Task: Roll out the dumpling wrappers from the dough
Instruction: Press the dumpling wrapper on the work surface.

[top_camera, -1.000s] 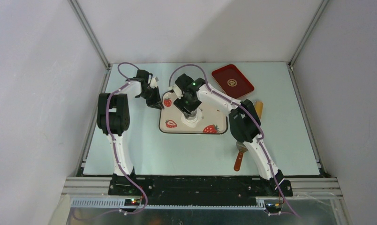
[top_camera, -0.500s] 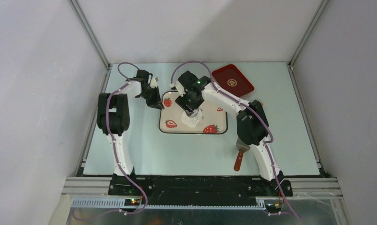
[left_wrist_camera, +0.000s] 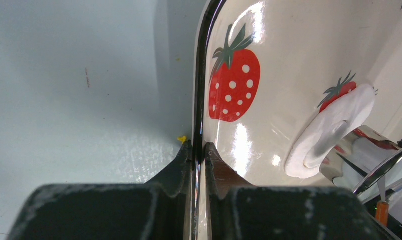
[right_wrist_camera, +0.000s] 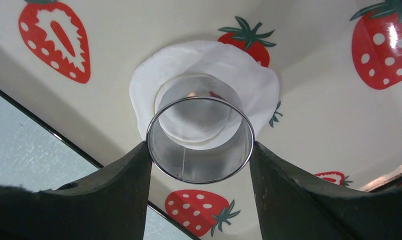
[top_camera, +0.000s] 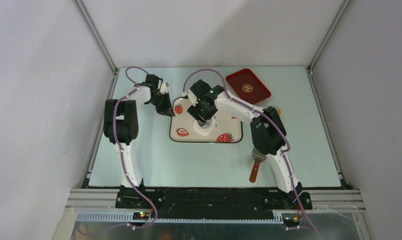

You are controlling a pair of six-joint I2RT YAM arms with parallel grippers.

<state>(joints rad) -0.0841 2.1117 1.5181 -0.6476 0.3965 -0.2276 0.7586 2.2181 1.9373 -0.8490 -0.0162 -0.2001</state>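
My arms are made of white links and black joint blocks. A thin purple cable runs along my left arm [top_camera: 129,165] and my right arm [top_camera: 283,172]. A small green light [top_camera: 207,91] glows on the right wrist. My left gripper [left_wrist_camera: 199,152] and right gripper [right_wrist_camera: 200,150] have matte black, wedge-shaped fingers [right_wrist_camera: 114,200] with pale scuffs.

Left pincer [left_wrist_camera: 199,151] clamped on the strawberry tray [left_wrist_camera: 294,55] rim; flattened white dough [left_wrist_camera: 339,117] lies on the tray, metal ring [left_wrist_camera: 361,155] right against it.
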